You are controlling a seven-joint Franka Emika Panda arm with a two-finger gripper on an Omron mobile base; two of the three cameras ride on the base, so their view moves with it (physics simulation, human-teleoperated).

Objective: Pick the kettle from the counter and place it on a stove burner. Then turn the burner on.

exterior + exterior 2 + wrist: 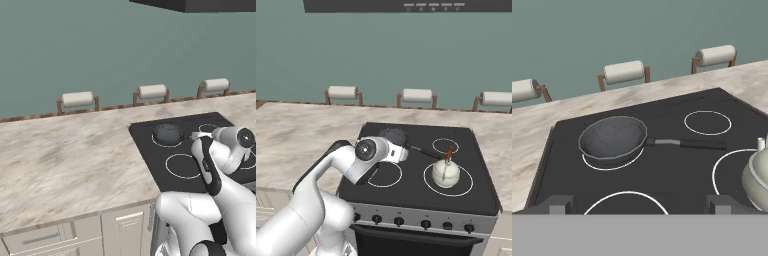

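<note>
The cream-white kettle [446, 172] stands upright inside the large front right stove burner [464, 186] ring on the black cooktop; its reddish handle piece points up. In the hand view the kettle [757, 182] shows at the right edge, on that burner [728, 169]. My gripper [641, 204] hovers over the front left of the cooktop, to the left of the kettle and apart from it. It is open, with nothing between its wide-set fingertips [559, 202]. In the right base view the gripper [405, 151] points towards the back wall. The marbled counter [65, 155] stretches to the left.
A dark frying pan [613, 140] sits on the back left ring, its long black handle [687, 144] pointing right towards the kettle. A row of knobs [376, 218] lines the stove front. Paper towel rolls [342, 92] stand along the wall. A hood hangs overhead.
</note>
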